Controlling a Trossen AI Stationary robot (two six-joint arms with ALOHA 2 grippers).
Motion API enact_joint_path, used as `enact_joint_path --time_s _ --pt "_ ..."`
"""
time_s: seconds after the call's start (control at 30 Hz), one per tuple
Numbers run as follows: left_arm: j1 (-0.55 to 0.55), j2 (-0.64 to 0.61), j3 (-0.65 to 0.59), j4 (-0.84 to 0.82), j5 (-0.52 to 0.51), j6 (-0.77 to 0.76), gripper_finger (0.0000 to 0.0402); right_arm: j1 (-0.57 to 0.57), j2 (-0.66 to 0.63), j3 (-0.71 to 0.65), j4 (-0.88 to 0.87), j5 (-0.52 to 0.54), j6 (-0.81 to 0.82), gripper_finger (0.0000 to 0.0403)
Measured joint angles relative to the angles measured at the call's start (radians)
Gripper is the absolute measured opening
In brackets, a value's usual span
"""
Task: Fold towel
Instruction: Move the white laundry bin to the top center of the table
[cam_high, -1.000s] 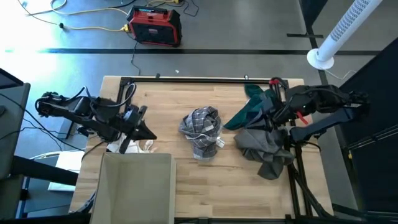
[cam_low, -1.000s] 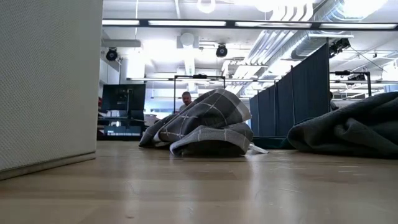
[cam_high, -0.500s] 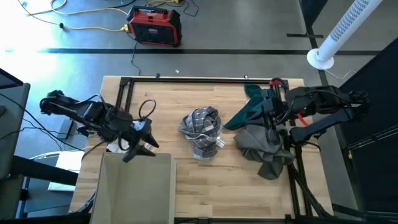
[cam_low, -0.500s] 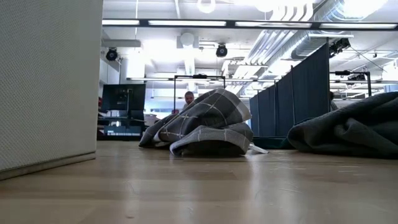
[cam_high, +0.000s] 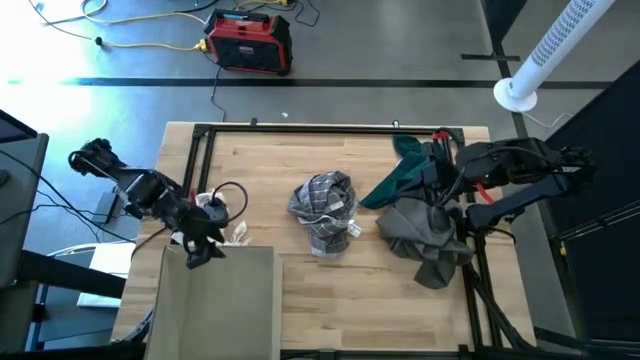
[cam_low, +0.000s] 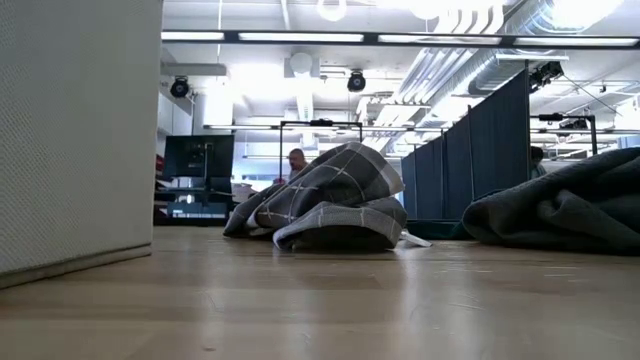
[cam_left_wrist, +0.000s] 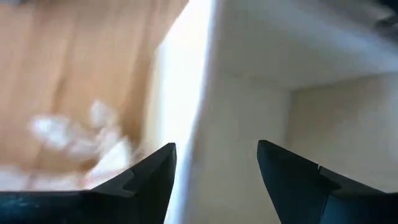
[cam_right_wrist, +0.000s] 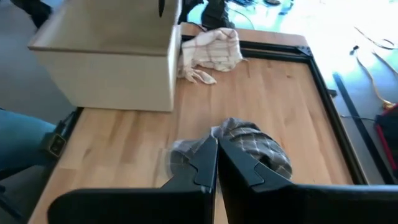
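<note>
The left end effector (cam_high: 200, 248) hangs at about 9 o'clock on the desk (cam_high: 280, 170), over the far rim of a pale box (cam_high: 215, 300) that fills the 7 o'clock corner. Its fingers (cam_left_wrist: 143, 177) are spread apart with nothing between them, pointing down toward the box wall. Just beside it, toward 10 o'clock from the box corner, lies a crumpled white cloth with thin red lines (cam_right_wrist: 208, 50), touching the box's far side.

At the desk's centre sits the grey checked towel (cam_high: 325, 212), bunched into a rumpled mound with a small white tag at its right edge. The low view shows it (cam_low: 325, 200) humped up on the wood, unfolded.

Toward 3 o'clock a heap of plain dark grey cloth (cam_high: 425, 240) lies near the desk's edge, with a teal cloth (cam_high: 400, 175) at 2 o'clock behind it. The right end effector (cam_high: 440, 185) waits above that heap, its fingers (cam_right_wrist: 205, 165) pressed together and holding nothing, aimed toward the checked towel.
</note>
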Motion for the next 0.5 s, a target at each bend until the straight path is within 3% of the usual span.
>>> enact_joint_path --time_s 0.5 --pt "-0.093 0.048 -0.027 -0.113 -0.138 -0.069 0.0211 0.000 -0.001 0.000 -0.019 0.006 -0.001 0.0000"
